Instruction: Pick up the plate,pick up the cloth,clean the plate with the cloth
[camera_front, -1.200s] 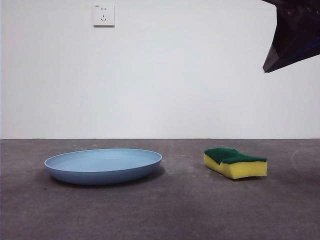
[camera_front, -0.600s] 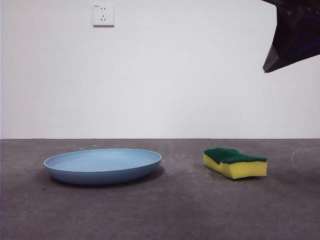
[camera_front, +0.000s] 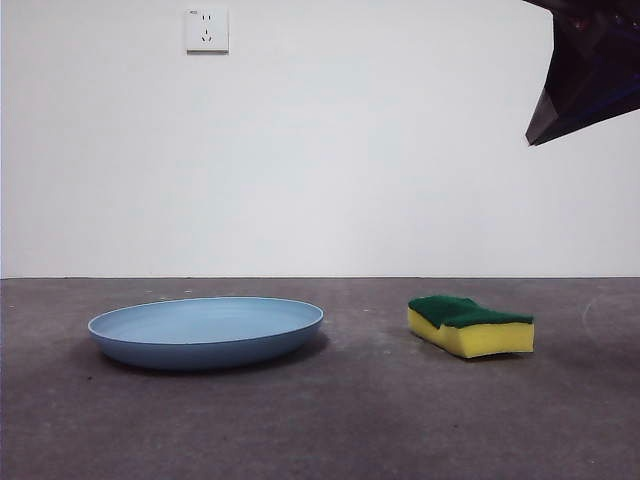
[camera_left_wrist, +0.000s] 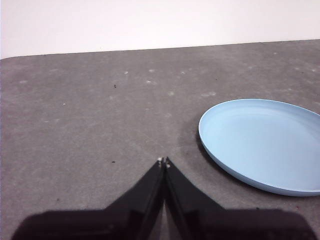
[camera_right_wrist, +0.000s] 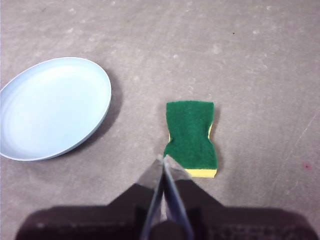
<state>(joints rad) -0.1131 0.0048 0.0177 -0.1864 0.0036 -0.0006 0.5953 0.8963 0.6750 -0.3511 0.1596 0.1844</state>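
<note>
Sitting flat on the grey table (camera_front: 330, 420), the plate (camera_front: 206, 331) lies to the left in the front view, light blue, shallow, its smooth rim unbroken and its inside bare. Well apart from it, off to the right on the same tabletop, lies the cloth (camera_front: 470, 325), really a yellow sponge block with its dark green scouring layer facing up and wavy sides pinching in at the middle. Nothing touches either one.

Up in the top right corner of the front view a big dark arm (camera_front: 588, 65) hangs high above the table, clear of everything below.

Over to the wrist cameras. The right gripper (camera_right_wrist: 163, 160) looks down on the sponge (camera_right_wrist: 192, 136), its two black jaws pressed together tip to tip, holding nothing, the tips lining up with the sponge's near edge but raised above it, with the plate (camera_right_wrist: 52, 107) off to one side on the table. The left gripper (camera_left_wrist: 163, 161) has its jaws closed to a point too, empty, poised over bare grey table (camera_left_wrist: 90, 115) just beside the plate's rim (camera_left_wrist: 265, 145) and not touching it.

Behind it all stands a plain white wall (camera_front: 380, 150) with a wall socket (camera_front: 207, 30) high above the plate.
</note>
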